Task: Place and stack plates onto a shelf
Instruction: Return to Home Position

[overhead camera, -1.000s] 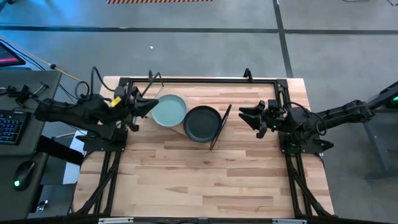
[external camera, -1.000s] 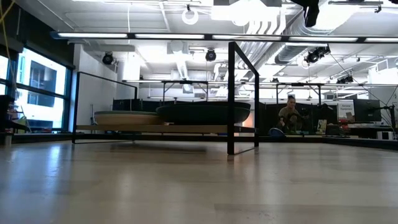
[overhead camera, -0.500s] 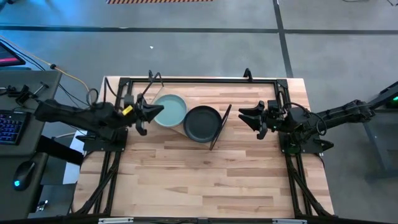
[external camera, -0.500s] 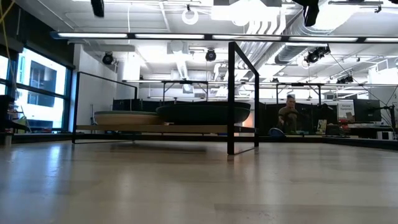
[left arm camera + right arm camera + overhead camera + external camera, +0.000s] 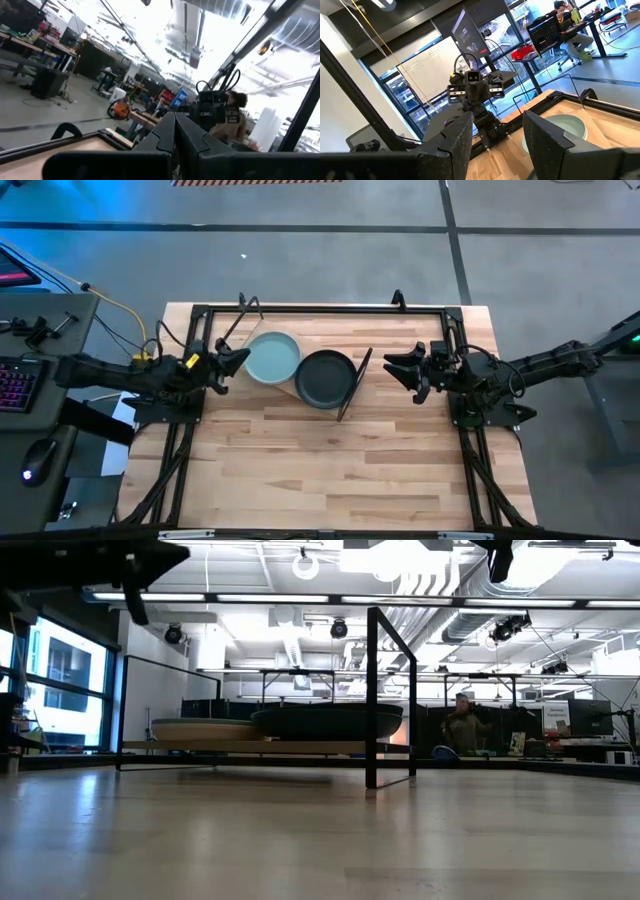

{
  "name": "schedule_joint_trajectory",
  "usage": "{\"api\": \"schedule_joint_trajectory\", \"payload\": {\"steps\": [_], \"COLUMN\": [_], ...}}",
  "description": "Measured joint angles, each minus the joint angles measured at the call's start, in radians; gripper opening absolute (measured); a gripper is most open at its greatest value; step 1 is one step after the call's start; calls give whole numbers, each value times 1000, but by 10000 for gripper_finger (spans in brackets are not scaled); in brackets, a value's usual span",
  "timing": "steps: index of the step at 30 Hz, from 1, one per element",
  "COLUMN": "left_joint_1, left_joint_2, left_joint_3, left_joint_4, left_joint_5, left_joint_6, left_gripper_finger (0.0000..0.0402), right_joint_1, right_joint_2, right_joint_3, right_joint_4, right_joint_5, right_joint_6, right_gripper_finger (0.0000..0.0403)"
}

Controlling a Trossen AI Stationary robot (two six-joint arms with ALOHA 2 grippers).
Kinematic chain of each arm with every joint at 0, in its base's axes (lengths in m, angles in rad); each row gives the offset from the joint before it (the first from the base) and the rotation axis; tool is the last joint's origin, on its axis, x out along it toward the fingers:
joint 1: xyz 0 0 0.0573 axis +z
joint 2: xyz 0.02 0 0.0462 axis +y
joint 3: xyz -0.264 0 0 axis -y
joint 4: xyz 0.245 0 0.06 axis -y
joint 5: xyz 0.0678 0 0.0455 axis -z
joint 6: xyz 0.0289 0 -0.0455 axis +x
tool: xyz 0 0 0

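Note:
The shelf, a pale wood board with black frame ends, stands at the table's far middle. Two plates rest flat on it side by side: a light mint plate on the left and a dark plate on the right. In the low view both plates sit on the board. My left gripper is shut and empty, just left of the mint plate's rim and clear of it. My right gripper hangs open and empty to the right of the shelf's right frame end.
A black metal frame runs along the table's far edge and down both sides. The bare butcher-block tabletop spreads in front of the shelf. A person sits in the room beyond the table.
My left gripper has sunk and drawn back toward the table's left edge, off the mint plate's rim, staying shut. The plates and the shelf have not moved.

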Motion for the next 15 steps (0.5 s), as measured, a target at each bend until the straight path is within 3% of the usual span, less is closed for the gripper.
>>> {"api": "schedule_joint_trajectory", "payload": {"steps": [8, 15], "left_joint_1": [52, 52], "left_joint_2": [-154, -197], "left_joint_3": [-119, -123], "left_joint_4": [-17, -169], "left_joint_5": [41, 26], "left_joint_6": [-69, -98], "left_gripper_finger": [0, 0], "right_joint_1": [0, 0], "right_joint_2": [0, -3], "right_joint_3": [0, 0], "right_joint_4": [-26, -34], "right_joint_5": [0, -1], "right_joint_6": [-5, 2], "right_gripper_finger": [155, 155]}}
